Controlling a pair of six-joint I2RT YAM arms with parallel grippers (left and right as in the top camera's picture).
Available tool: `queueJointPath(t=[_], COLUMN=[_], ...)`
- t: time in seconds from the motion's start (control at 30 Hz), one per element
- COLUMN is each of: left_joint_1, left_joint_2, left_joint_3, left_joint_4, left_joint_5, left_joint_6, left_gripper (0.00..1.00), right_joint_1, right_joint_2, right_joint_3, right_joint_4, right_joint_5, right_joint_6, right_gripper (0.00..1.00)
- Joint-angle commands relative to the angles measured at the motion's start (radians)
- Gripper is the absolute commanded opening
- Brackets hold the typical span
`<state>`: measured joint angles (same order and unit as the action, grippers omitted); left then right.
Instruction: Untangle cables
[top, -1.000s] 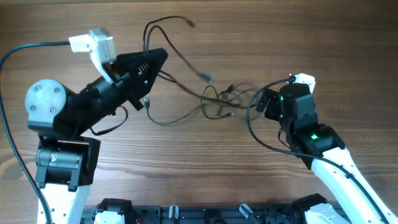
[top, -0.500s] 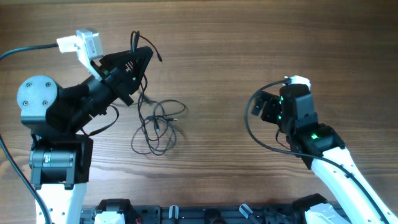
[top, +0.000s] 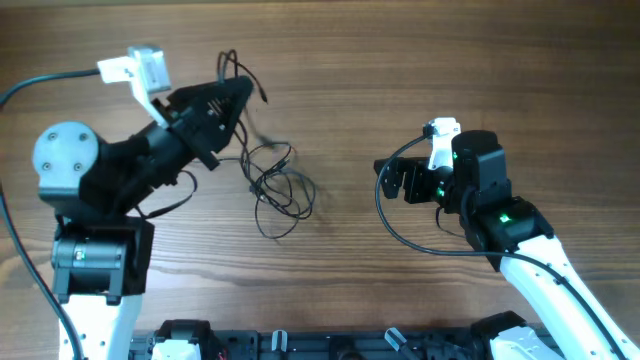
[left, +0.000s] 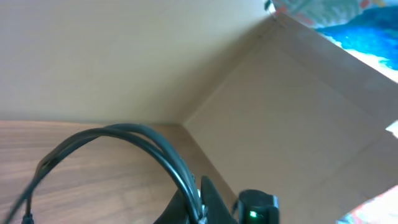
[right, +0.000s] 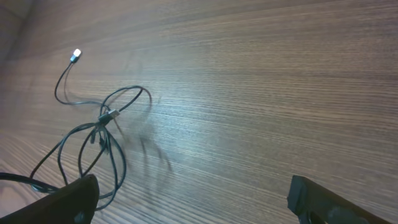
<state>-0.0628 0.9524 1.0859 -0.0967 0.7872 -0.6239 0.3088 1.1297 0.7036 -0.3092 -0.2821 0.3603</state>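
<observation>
Black cables (top: 275, 185) trail in a loose tangle at centre-left from the left pincer (top: 238, 95), clamped on them. The right pincer (top: 388, 182), spread and empty, should take one plug end (right: 76, 54) and pull gently.

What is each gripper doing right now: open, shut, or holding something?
Left gripper: shut on the cables.
Right gripper: open, holding nothing.

Cables: thin black flexible cables (top: 275, 185) hang in loose loops above the brown wooden table (top: 350, 50).
Left hand: the black left hand (top: 235, 95) sits just left of and behind the cables, with strands reaching it.
Right hand: the black right hand (top: 392, 182) sits right of the cables, well apart.
</observation>
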Motion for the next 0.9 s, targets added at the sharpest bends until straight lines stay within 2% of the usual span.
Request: queueJointPath(t=[0.0, 0.1, 0.17, 0.43, 0.47, 0.53, 0.57, 0.6, 0.73, 0.87], left_joint_1=[-0.07, -0.086, -0.085, -0.085, -0.085, -0.085, -0.085, -0.085, -0.085, -0.086], left_joint_2=[0.022, 0.065, 0.099, 0.2, 0.209, 0.224, 0.231, 0.238, 0.26, 0.268], left_joint_3=[0.014, 0.014, 0.014, 0.014, 0.014, 0.014, 0.014, 0.014, 0.014, 0.014], left_joint_4=[0.009, -0.014, -0.069, -0.294, -0.325, -0.39, -0.421, -0.448, -0.565, -0.678], left_joint_5=[-0.003, -0.018, -0.101, -0.685, -0.741, -0.823, -0.84, -0.842, -0.835, -0.731], left_joint_6=[-0.019, 0.041, 0.044, 0.043, 0.043, 0.043, 0.043, 0.043, 0.043, 0.04], left_gripper=[0.04, 0.04, 0.04, 0.06, 0.12, 0.42, 0.8, 0.98, 1.0, 1.0], right_joint_1=[-0.001, -0.001, -0.001, -0.001, -0.001, -0.001, -0.001, -0.001, -0.001, -0.001], right_joint_2=[0.012, 0.012, 0.012, 0.012, 0.012, 0.012, 0.012, 0.012, 0.012, 0.012], right_joint_3=[-0.005, -0.005, -0.005, -0.005, -0.005, -0.005, -0.005, -0.005, -0.005, -0.005], right_joint_4=[0.006, 0.004, -0.001, -0.021, -0.021, -0.021, -0.02, -0.021, -0.02, -0.02], right_joint_5=[-0.024, -0.024, -0.024, -0.024, -0.024, -0.024, -0.024, -0.024, -0.023, -0.023], right_joint_6=[-0.018, -0.018, -0.017, -0.019, -0.018, -0.019, -0.019, -0.019, -0.02, -0.02], right_gripper=[1.0, 1.0, 1.0, 1.0, 1.0, 1.0, 1.0, 1.0, 1.0, 1.0])
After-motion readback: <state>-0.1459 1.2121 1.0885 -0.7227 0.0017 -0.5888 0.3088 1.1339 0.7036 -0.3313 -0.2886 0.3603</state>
